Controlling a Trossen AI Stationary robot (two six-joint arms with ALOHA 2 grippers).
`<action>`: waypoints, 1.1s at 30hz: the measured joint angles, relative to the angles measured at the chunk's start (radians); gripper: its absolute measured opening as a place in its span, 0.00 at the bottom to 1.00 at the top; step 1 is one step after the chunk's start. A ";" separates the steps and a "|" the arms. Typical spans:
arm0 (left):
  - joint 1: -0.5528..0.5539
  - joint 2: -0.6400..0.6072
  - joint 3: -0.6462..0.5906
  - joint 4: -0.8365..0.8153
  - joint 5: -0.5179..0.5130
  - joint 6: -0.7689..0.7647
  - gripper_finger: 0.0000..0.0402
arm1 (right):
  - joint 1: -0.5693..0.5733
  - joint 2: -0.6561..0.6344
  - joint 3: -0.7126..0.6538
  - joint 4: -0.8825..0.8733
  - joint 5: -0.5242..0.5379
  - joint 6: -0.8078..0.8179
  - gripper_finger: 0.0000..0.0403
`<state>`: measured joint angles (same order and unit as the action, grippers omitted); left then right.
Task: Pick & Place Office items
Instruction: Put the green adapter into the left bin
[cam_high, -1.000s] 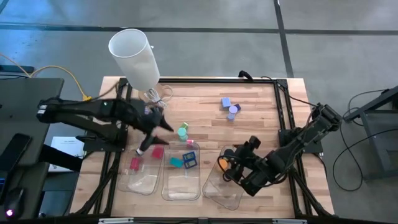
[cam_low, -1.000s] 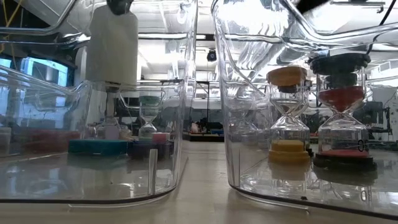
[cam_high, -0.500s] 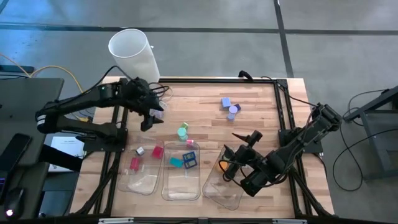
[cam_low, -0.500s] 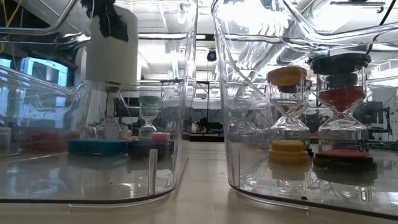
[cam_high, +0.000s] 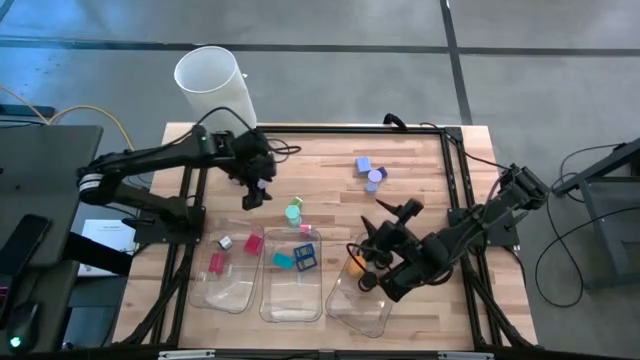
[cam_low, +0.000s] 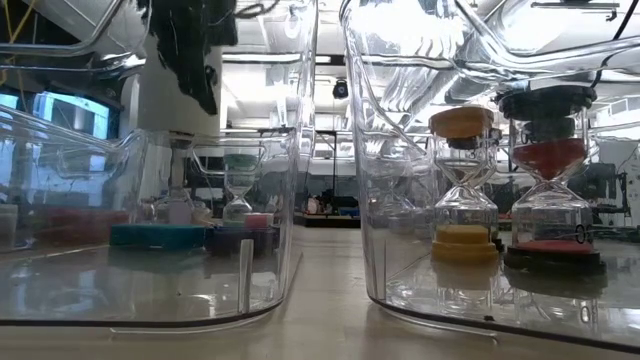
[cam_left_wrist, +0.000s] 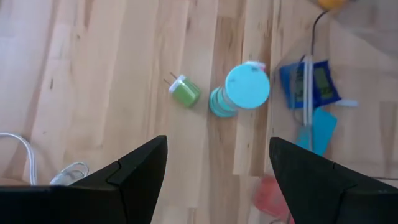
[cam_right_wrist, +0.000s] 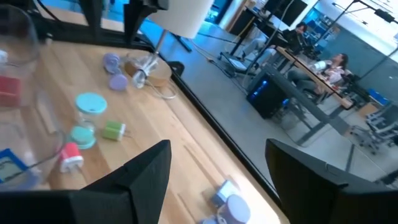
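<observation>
Left gripper, jaws open and empty, hovers near the worktop's rear-left corner between placements; next move: descend onto the green charger beside the teal sand timer.

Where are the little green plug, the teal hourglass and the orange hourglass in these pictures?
green plug (cam_left_wrist: 185, 92), left wrist view, on its green body.
teal hourglass (cam_left_wrist: 247, 86), left wrist view, on its round top cap.
orange hourglass (cam_low: 463, 185), low view, on its glass waist.
</observation>
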<state>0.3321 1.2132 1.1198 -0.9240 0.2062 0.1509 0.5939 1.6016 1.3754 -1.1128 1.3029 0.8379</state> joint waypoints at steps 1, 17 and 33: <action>0.000 0.012 0.000 0.000 0.000 0.009 0.69 | -0.007 0.000 0.000 -0.007 0.000 0.000 0.62; 0.047 0.208 0.000 0.206 -0.118 -0.137 0.69 | -0.073 0.000 0.000 -0.056 -0.025 0.003 0.62; 0.026 0.396 -0.001 0.281 -0.124 -0.501 0.69 | -0.073 0.000 0.000 -0.055 -0.028 0.006 0.62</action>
<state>0.3583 1.6090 1.1187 -0.6435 0.0826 -0.3500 0.5205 1.6016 1.3750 -1.1675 1.2751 0.8440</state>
